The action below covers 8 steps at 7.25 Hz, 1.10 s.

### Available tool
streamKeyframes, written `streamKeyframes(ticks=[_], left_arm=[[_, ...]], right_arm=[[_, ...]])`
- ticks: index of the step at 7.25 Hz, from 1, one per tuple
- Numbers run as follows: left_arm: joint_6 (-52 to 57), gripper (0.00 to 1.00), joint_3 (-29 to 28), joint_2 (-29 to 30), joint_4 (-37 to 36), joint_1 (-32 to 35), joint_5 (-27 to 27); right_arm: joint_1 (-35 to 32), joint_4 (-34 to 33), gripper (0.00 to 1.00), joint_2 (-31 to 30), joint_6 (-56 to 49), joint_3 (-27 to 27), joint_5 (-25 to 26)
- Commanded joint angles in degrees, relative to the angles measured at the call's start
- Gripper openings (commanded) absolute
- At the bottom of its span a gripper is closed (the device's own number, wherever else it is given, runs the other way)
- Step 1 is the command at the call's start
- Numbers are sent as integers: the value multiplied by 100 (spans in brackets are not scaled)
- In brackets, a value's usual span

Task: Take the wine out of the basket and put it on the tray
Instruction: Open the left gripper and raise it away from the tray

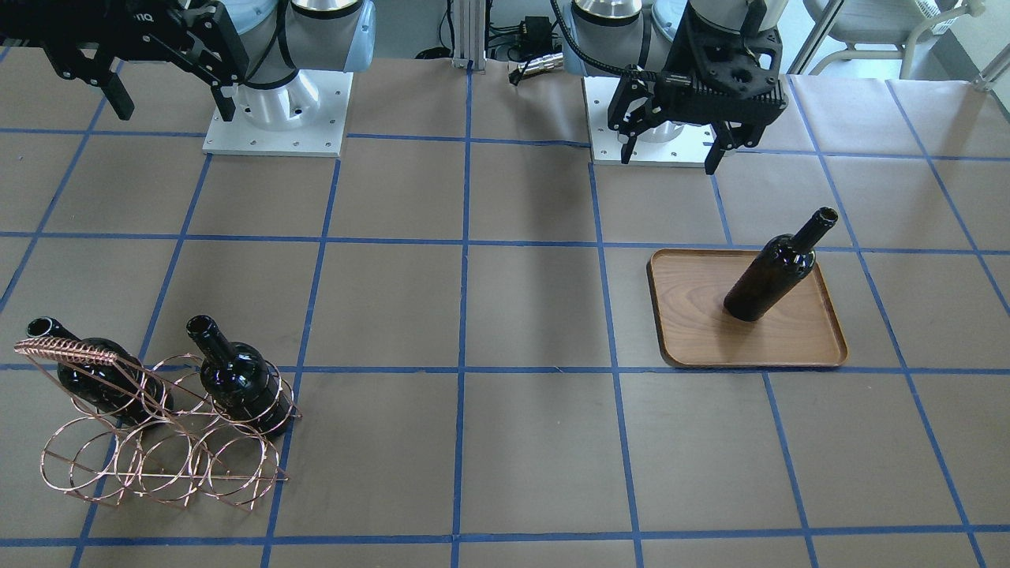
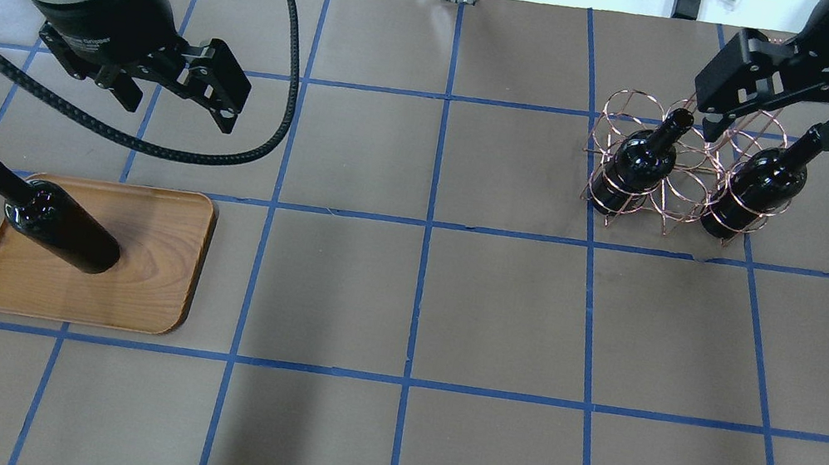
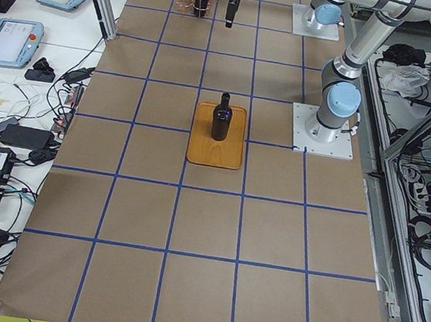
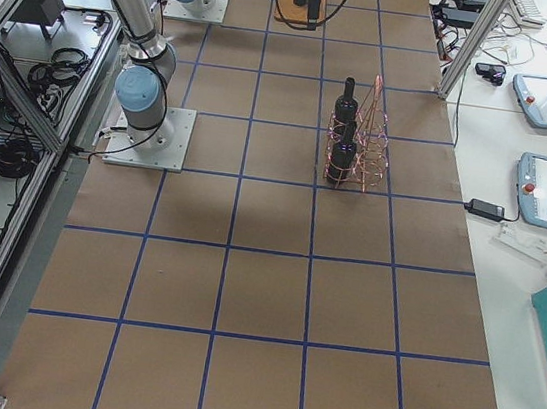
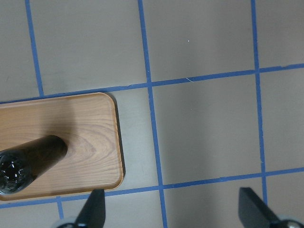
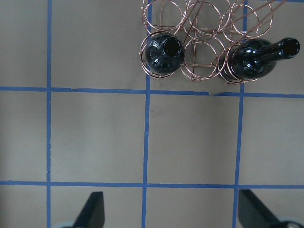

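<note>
Left gripper (image 2: 179,105) hangs spread and empty at upper left, high and to the side of the tray (image 2: 148,264), where one wine bottle (image 2: 57,227) stands upright: delivered, by the look of it! Right gripper (image 2: 769,124), fingers apart too, hovers upper right over the basket (image 1: 67,348), two bottles (image 2: 636,164) left inside to fetch.

You see one wine (image 2: 57,227) standing on the tray (image 2: 152,264), robot's left; two bottles (image 2: 632,168) (image 2: 759,189) in the basket (image 2: 682,191), robot's right.
</note>
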<state>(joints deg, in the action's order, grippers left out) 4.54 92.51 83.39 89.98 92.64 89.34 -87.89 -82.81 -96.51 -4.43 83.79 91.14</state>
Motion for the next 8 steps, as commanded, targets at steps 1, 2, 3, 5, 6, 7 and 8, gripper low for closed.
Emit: streamKeyframes(ticks=[1,2,3,5,6,7,8], left_arm=[[-6,100,-5,-86,37,61,22],[-6,100,4,-86,211,69,22],[81,100,-5,-104,222,43,13],[73,100,4,-86,231,52,22],[65,100,4,-104,248,52,13],[64,100,4,-104,248,26,13],[64,100,-5,-104,248,34,5]], right_arm=[[0,-69,100,0,4,-3,0],[0,-112,100,0,4,-3,9],[0,-113,100,0,4,6,-8],[0,-122,100,0,4,6,-26],[0,-122,100,0,4,-3,-26],[0,-122,100,0,4,-3,-17],[0,-122,100,0,4,-3,-17]])
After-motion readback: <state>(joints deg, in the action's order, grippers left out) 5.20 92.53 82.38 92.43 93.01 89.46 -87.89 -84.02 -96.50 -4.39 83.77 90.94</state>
